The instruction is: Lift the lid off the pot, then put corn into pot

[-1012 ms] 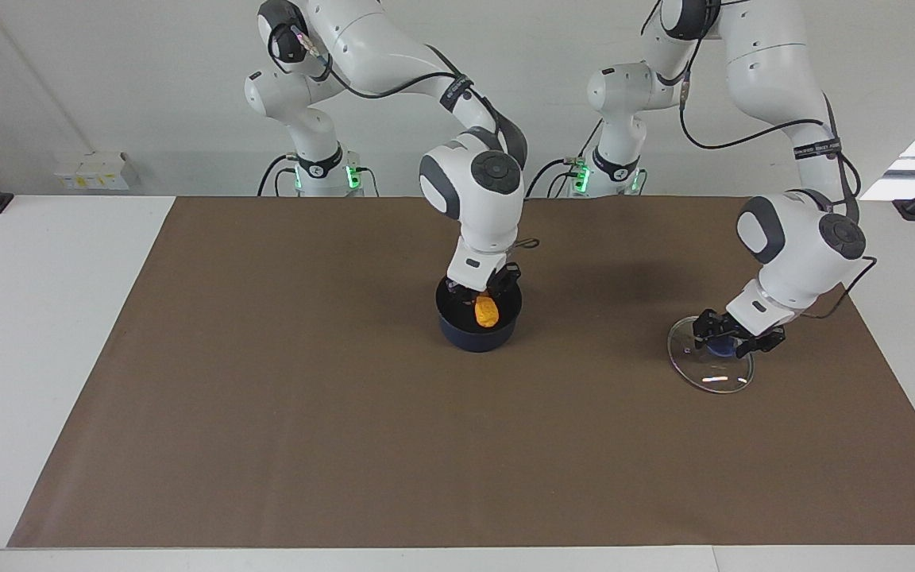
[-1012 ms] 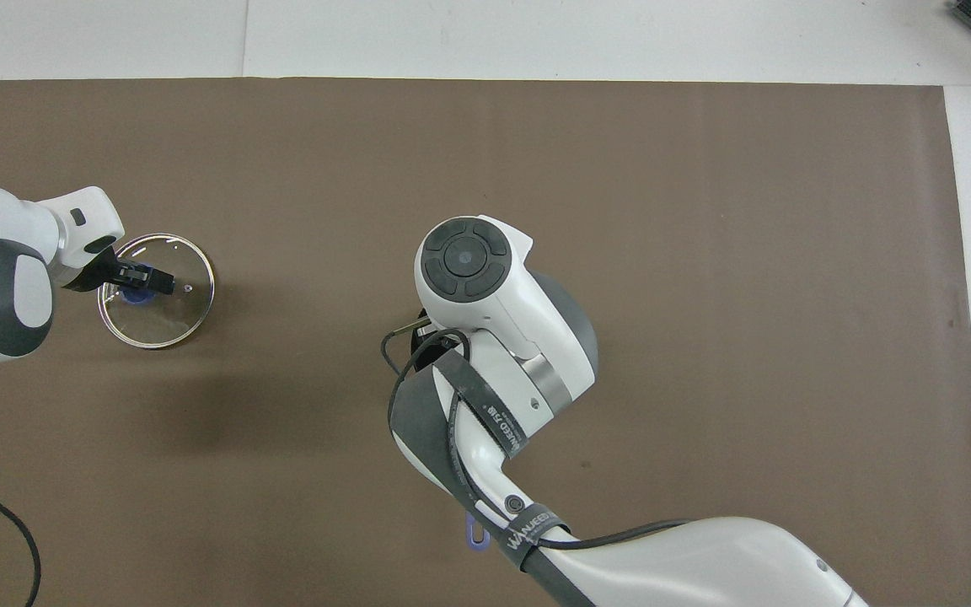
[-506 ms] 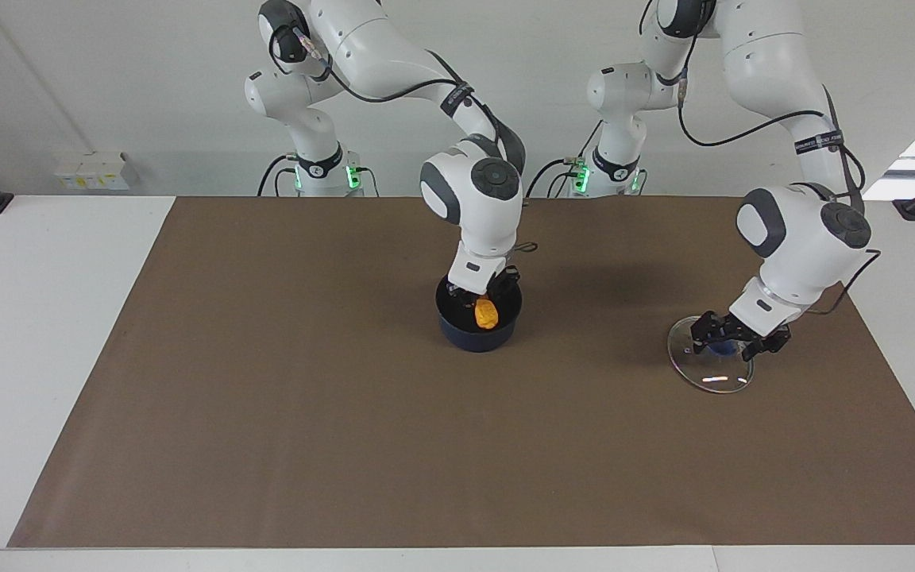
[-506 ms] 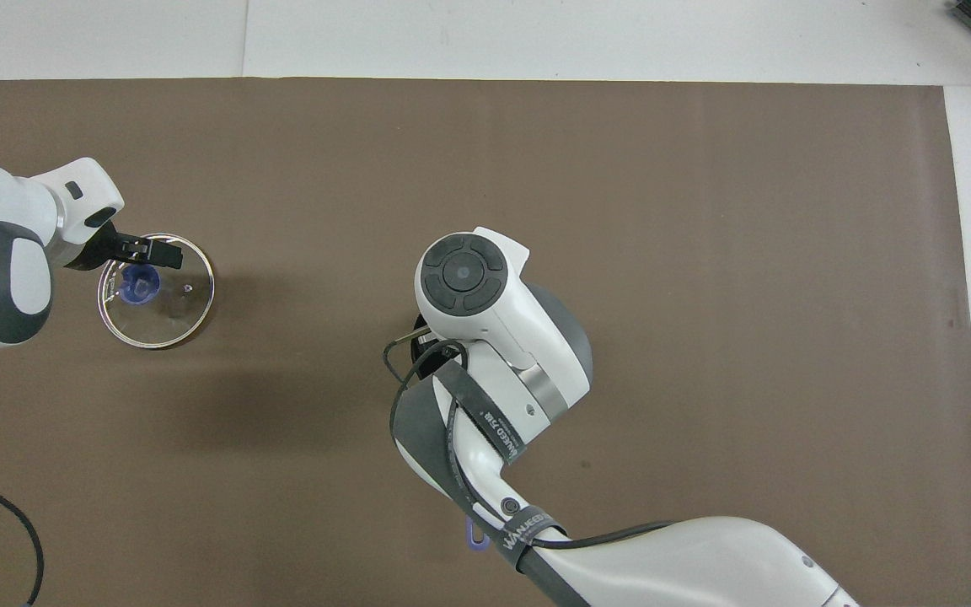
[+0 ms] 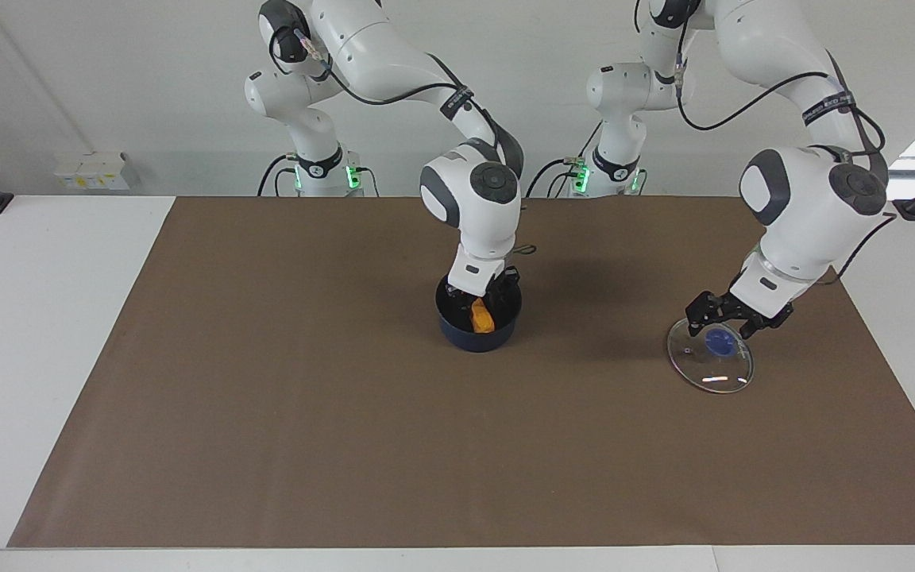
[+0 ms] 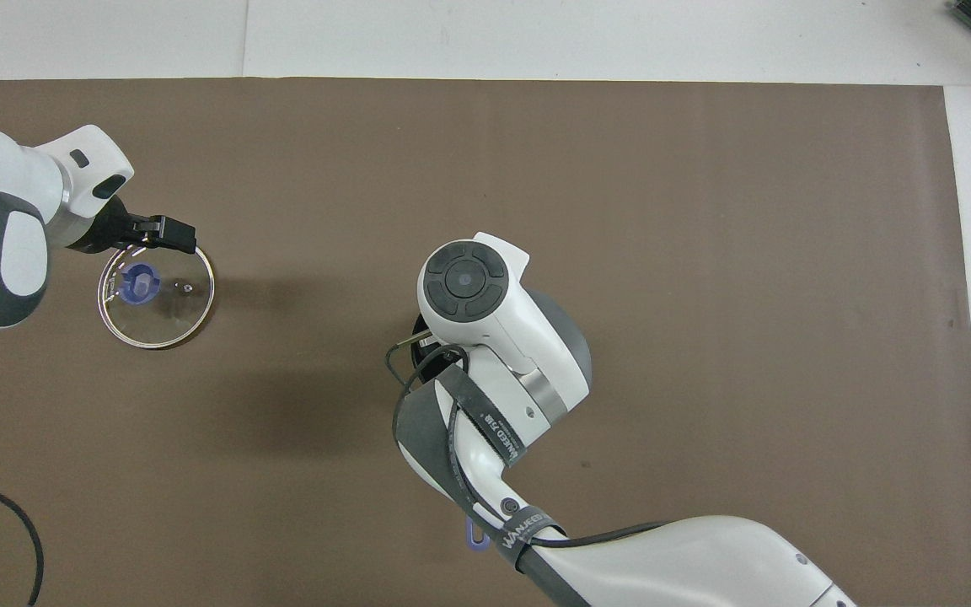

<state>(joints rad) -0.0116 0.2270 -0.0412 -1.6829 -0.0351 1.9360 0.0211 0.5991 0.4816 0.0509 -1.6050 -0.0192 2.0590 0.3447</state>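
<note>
Brown paper covers the middle of your white tabletop [image 5: 52, 334], with a pale wall at the robots' end. You have two arms, one pot, one lid and one corn cob.

From the facing view, you can see the pot [image 5: 479, 331], a small dark navy saucepan, standing near the middle of the paper. Your right pincer [image 5: 483, 295] reaches down into the pot's mouth, and the yellow-orange corn [image 5: 481, 318] sits just under its fingers, inside the black interior. Whether the fingers grip the corn or have let it go cannot be told from either view.

From the overhead view, the right arm's wrist hides the pot almost wholly, and the corn cannot be seen at all. Only a dark sliver shows beside the wrist.

Your lid [image 5: 710, 357], a clear glass disc with a metal rim, lies flat on the paper toward the left arm's end of the tabletop, well apart from the pot. Its blue knob [image 6: 141, 282] is uncovered in the overhead view. Your left pincer [image 5: 726, 317] hangs above the lid's edge farthest from the robots, fingers spread wide and holding nothing. The facing view shows a gap between those fingers and the knob.
</note>
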